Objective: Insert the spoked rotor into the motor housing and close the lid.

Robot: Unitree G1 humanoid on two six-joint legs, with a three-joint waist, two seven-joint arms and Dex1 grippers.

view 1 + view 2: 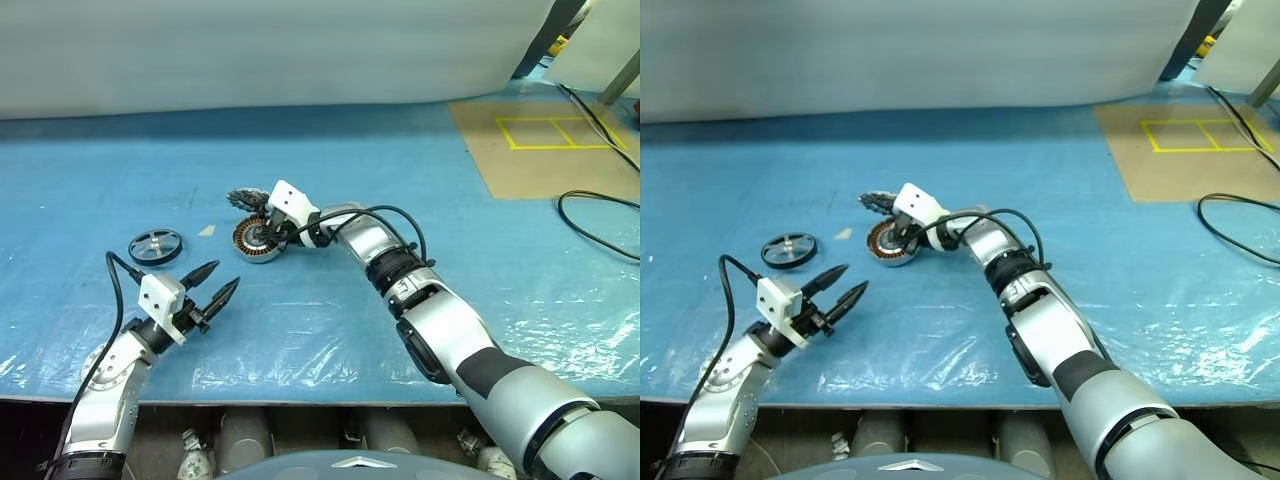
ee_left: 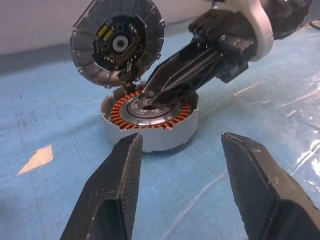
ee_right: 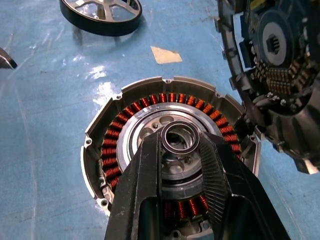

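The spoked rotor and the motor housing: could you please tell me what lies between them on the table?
In the right wrist view, a small tan scrap lies on the blue sheet between the spoked rotor and the motor housing.

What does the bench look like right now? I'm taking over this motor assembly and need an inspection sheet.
Surface: blue plastic sheet, wrinkled.
Job's things: motor housing open; lid tilted up at its edge; spoked rotor flat, apart.
Clutter: tape scrap.
Grippers: left gripper open, empty; right gripper pinching small black ring over the housing's hub.
Cables: black cable looped at right.
Surroundings: brown board, yellow-taped square.
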